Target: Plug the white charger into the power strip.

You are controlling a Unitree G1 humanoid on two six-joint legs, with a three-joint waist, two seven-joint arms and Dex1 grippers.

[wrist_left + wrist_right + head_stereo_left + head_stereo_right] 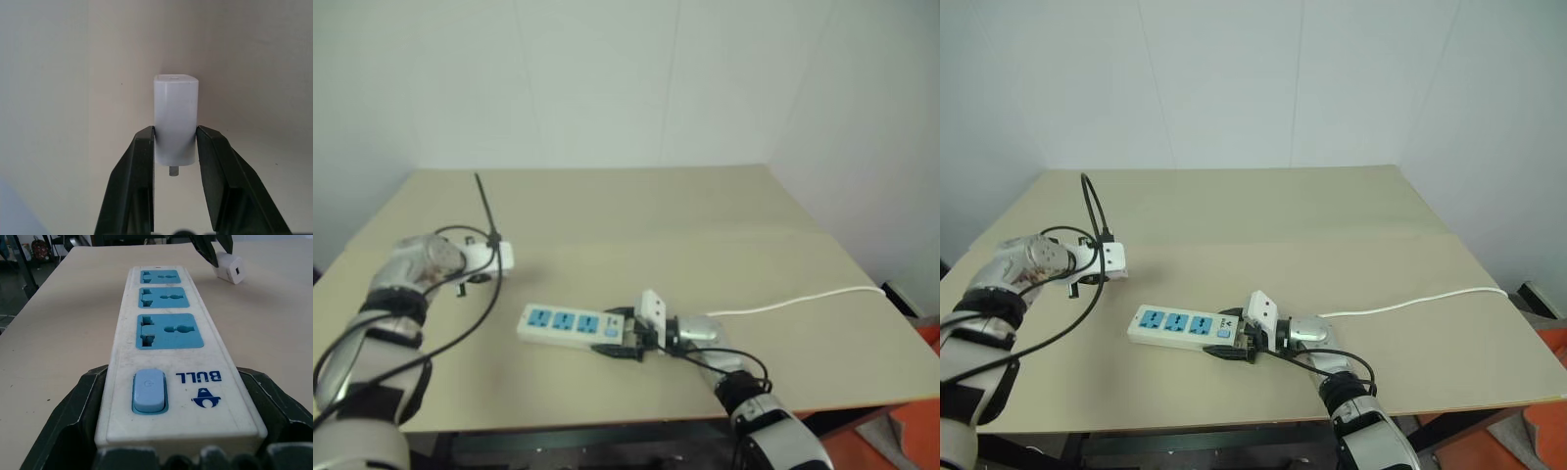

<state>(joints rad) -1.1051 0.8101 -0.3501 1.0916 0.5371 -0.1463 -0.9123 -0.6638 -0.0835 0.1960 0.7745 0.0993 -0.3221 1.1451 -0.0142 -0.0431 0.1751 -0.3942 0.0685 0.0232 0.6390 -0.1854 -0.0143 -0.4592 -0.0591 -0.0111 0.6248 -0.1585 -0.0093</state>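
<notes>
Left fingers pinching one white charger, one power strip, three sockets

"BULL" on power strip

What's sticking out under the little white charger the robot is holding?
A small metal prong pokes out below the white charger, between the left gripper fingers. Its tip hangs above the table. Any second prong is hidden behind it.

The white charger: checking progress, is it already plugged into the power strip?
No, the white charger is held between the left gripper fingers, apart from the power strip.
</notes>
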